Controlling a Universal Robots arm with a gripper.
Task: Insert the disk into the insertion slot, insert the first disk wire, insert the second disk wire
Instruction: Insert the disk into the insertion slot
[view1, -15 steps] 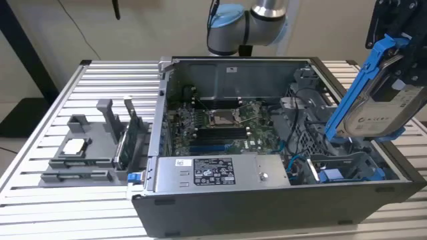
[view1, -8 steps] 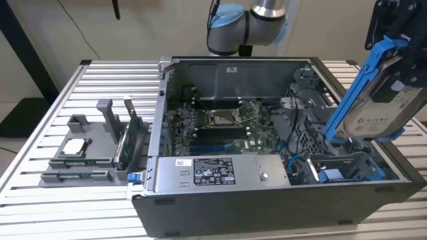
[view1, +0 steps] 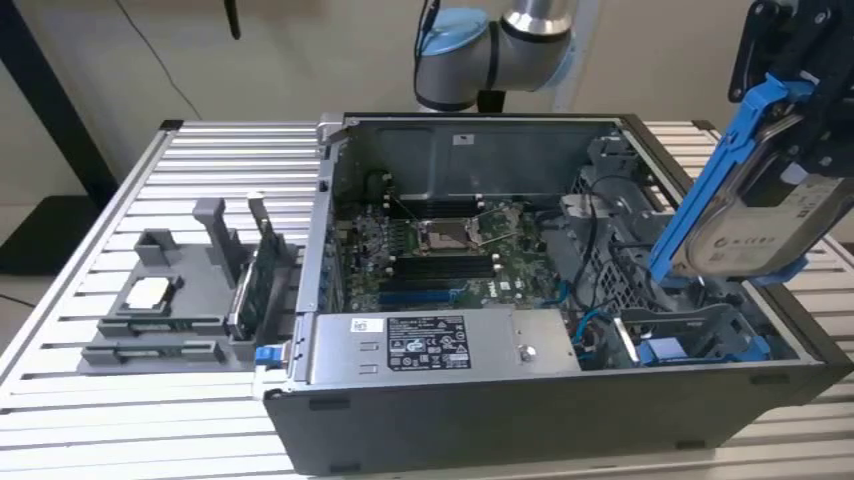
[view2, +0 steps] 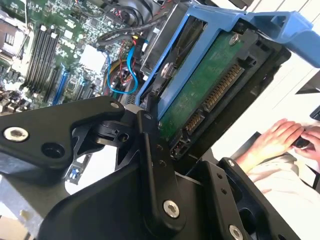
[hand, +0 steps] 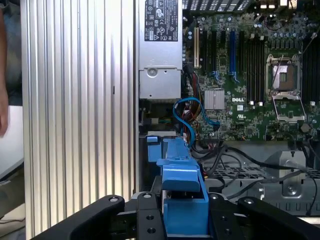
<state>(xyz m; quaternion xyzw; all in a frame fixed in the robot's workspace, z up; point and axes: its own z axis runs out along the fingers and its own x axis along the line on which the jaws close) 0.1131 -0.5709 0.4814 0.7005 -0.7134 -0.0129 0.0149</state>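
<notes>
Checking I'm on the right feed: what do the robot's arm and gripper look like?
The arm is a grey and silver metal tube with rounded joints capped in light blue. The gripper is matte black, built of flat angular linkage plates with rounded ends, fastened by small silver screws.

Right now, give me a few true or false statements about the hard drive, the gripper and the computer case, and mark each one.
1. The gripper is clamped on the hard drive. True.
2. The hard drive sits in the drive bay. False: it hangs tilted above the computer case, outside the bay.
3. The computer case is open. True.
4. The grey power supply lies on the table beside the case. False: it is inside the case.
</notes>
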